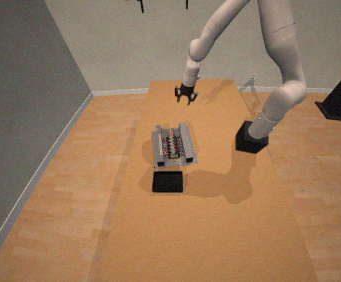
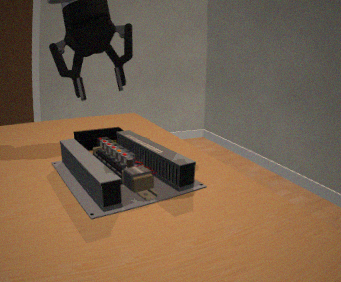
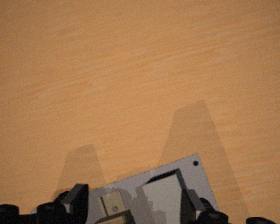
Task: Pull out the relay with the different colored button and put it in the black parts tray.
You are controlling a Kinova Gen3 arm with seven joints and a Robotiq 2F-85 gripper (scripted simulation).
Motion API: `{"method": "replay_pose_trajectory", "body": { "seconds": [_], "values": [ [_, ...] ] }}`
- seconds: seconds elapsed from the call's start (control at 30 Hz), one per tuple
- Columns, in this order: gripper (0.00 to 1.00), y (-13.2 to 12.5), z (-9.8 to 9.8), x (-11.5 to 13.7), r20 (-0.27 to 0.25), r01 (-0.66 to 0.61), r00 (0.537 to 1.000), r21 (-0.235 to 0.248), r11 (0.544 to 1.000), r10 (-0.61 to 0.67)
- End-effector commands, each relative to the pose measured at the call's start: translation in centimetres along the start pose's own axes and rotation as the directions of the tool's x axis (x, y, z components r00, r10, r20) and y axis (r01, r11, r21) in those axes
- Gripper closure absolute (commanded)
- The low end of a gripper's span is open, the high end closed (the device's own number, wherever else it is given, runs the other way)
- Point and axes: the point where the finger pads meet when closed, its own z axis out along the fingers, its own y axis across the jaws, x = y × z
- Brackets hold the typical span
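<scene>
The grey relay board (image 1: 173,146) lies in the middle of the table, with two long grey blocks along its sides. A row of small clear relays (image 2: 116,151) stands between the blocks; their buttons look red, and I cannot tell which one differs. The black parts tray (image 1: 167,181) sits on the table against the board's near end, and it also shows behind the board in the exterior view (image 2: 97,135). My gripper (image 1: 186,97) (image 2: 101,89) hangs open and empty high above the table, beyond the board's far end. In the wrist view the fingers frame a corner of the board (image 3: 163,190).
The arm's black base (image 1: 251,137) stands on the table to the right of the board. A dark block (image 1: 339,97) stands on the floor at the far right. Grey walls close the room at the left and back.
</scene>
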Motion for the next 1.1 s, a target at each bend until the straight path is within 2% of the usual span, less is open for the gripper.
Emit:
{"method": "replay_pose_trajectory", "body": {
  "seconds": [0.0, 0.17, 0.23, 0.73, 0.8, 1.07],
  "values": [
    [0.39, -0.6, 0.9, -2.4, 0.017, 0.043, 0.999, -0.014, 0.999, -0.043],
    [0.39, -1.0, 1.7, -5.1, 0.035, 0.089, 0.996, -0.034, 0.995, -0.088],
    [0.39, -1.0, 1.7, -5.1, 0.035, 0.089, 0.996, -0.034, 0.995, -0.088],
    [0.39, -1.3, 3.8, -12.6, 0.083, 0.213, 0.975, -0.087, 0.973, -0.206],
    [0.39, -1.3, 3.8, -12.6, 0.083, 0.213, 0.975, -0.087, 0.973, -0.206],
    [0.39, -1.0, 4.6, -15.9, 0.105, 0.268, 0.961, -0.109, 0.957, -0.257]
  ]
}}
